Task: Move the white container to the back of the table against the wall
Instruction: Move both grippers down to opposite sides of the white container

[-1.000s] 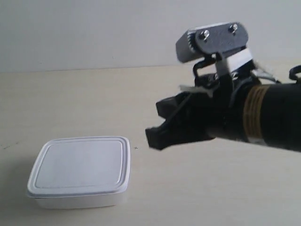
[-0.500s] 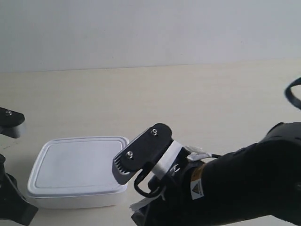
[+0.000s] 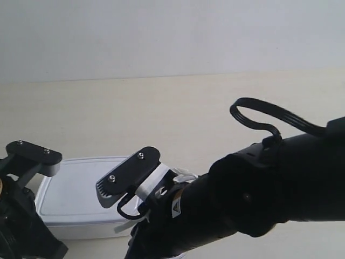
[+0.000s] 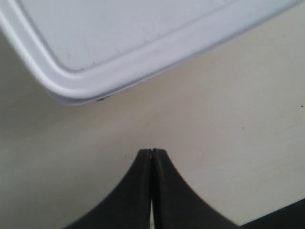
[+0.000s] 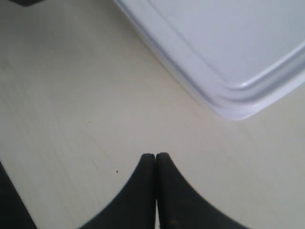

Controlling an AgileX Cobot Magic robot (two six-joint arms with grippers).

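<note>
Left wrist view: left gripper (image 4: 151,153), tips pressed together, is just short of a corner of the white container (image 4: 119,38); right gripper (image 5: 156,157) (likewise closed, empty) faces another corner. Container lies near the table's (image 3: 205,108) front edge, long axis along it, the wall (image 3: 161,38) well beyond.

Shallow white rectangular plastic box with rimmed lid (image 3: 81,189) lies flat on pale cream wood-grain tabletop (image 3: 172,113), well apart from plain grey-white wall (image 3: 161,38). Black arm at the exterior view's right (image 3: 259,199) overlaps one end of it; black arm at the exterior view's left (image 3: 19,221) overlaps the other. Looped black cable (image 3: 259,110) arcs above the right-side arm.
</note>
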